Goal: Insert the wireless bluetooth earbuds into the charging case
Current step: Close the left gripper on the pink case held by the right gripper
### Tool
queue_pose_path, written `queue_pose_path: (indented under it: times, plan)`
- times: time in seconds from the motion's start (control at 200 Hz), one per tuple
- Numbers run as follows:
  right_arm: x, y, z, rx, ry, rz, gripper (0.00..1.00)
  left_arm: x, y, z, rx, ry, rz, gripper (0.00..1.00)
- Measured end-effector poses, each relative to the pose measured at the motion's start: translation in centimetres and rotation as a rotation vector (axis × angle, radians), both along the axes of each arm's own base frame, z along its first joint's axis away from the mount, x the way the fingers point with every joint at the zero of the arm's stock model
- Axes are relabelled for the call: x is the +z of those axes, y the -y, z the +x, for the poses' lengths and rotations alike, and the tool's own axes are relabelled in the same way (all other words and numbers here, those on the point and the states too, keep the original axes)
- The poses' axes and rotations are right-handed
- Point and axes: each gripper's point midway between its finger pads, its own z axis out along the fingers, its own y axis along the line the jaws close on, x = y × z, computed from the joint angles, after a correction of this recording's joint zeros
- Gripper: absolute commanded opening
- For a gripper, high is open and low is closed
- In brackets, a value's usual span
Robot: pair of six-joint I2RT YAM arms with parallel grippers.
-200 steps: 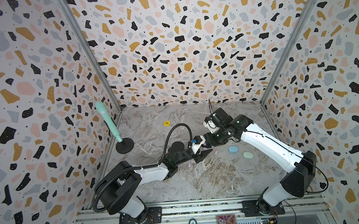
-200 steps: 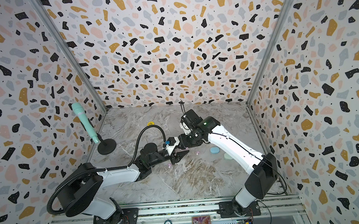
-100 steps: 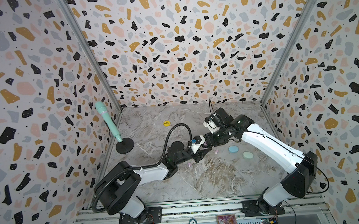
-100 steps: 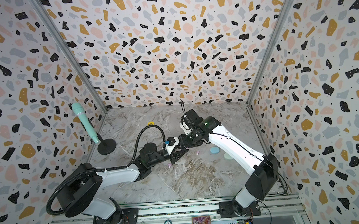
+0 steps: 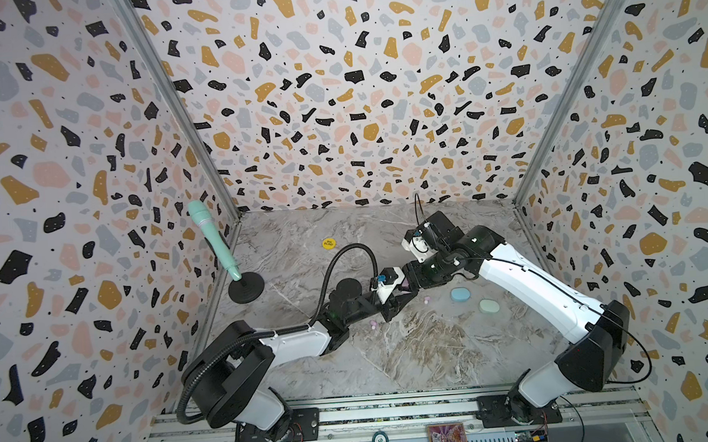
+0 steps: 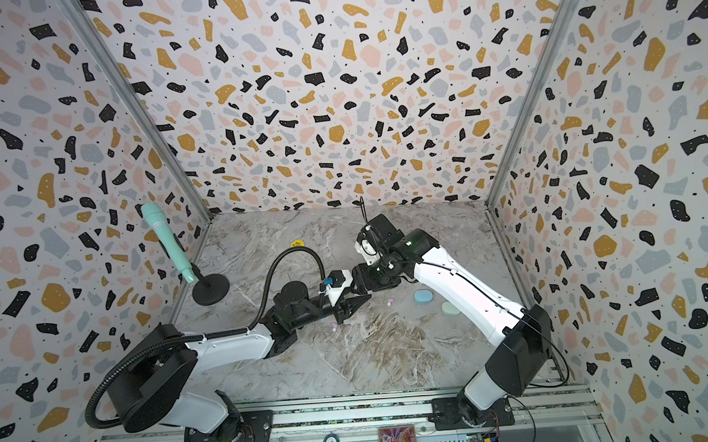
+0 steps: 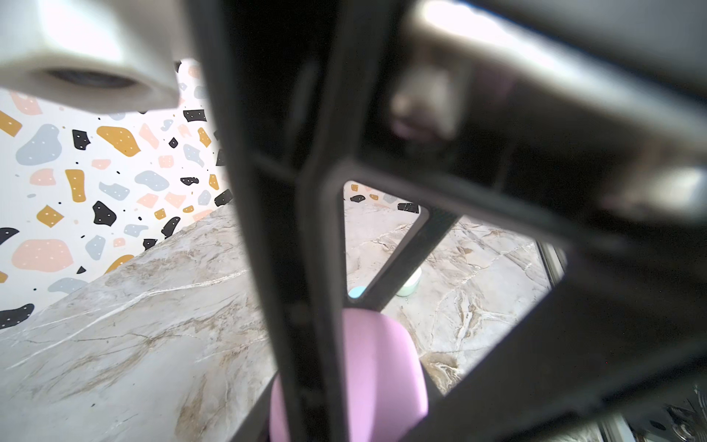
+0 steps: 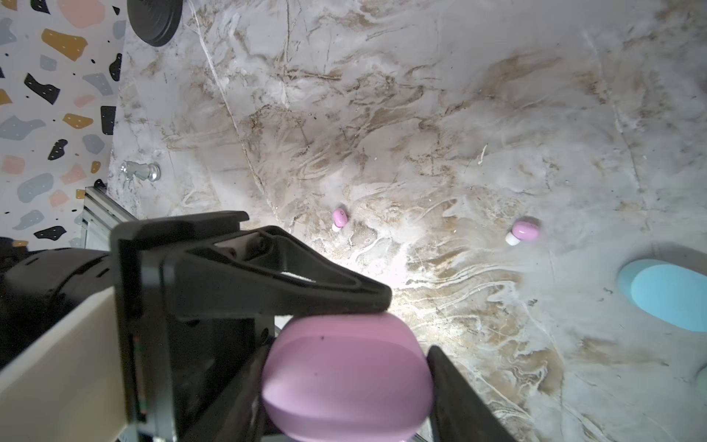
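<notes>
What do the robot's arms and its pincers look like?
Both arms have smooth white shells with chunky black joints. The left arm wears a thick, ribbed black hose looping up; the right arm trails a thin black cable. The left pincer and right pincer are black, with pointy triangle fingers that have holes.

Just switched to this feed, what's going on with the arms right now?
The right claw holds the pink case, which looks closed. The left claw is gripping the case too. A pink earbud and a second earbud lie loose on the table, near a blue case.
</notes>
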Motion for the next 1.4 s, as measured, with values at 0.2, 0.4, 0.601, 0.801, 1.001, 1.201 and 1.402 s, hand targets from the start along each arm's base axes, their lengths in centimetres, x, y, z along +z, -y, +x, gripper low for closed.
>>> queue_pose_path:
  times: [0.2, 0.4, 0.601, 0.801, 1.001, 1.201, 1.402]
  plan:
    - [0.0, 0.1, -0.1, 0.002, -0.014, 0.013, 0.50, -0.1, 0.0, -0.1, -0.008, 0.005, 0.005, 0.31]
    - [0.0, 0.1, -0.2, 0.005, -0.017, 0.016, 0.60, -0.1, 0.0, -0.2, -0.011, 0.009, 0.008, 0.28]
    - [0.3, -0.2, 0.1, 0.003, -0.010, 0.034, 0.72, -0.1, 0.1, -0.4, -0.022, 0.006, 0.010, 0.27]
    - [0.9, -0.4, 0.5, 0.002, 0.013, 0.064, 0.81, -0.3, 0.3, -0.9, -0.045, -0.001, 0.014, 0.25]
    - [1.7, 1.1, 1.3, -0.030, 0.041, 0.063, 0.85, -0.8, 0.3, -1.2, -0.060, -0.023, 0.028, 0.24]
    - [3.5, 4.5, 1.8, -0.026, 0.158, 0.039, 0.89, 0.1, 0.1, -2.1, -0.095, -0.063, 0.006, 0.23]
    - [3.6, 4.5, -2.3, 0.191, 0.297, 0.022, 0.95, 1.7, -0.7, -3.9, -0.141, -0.089, -0.029, 0.22]
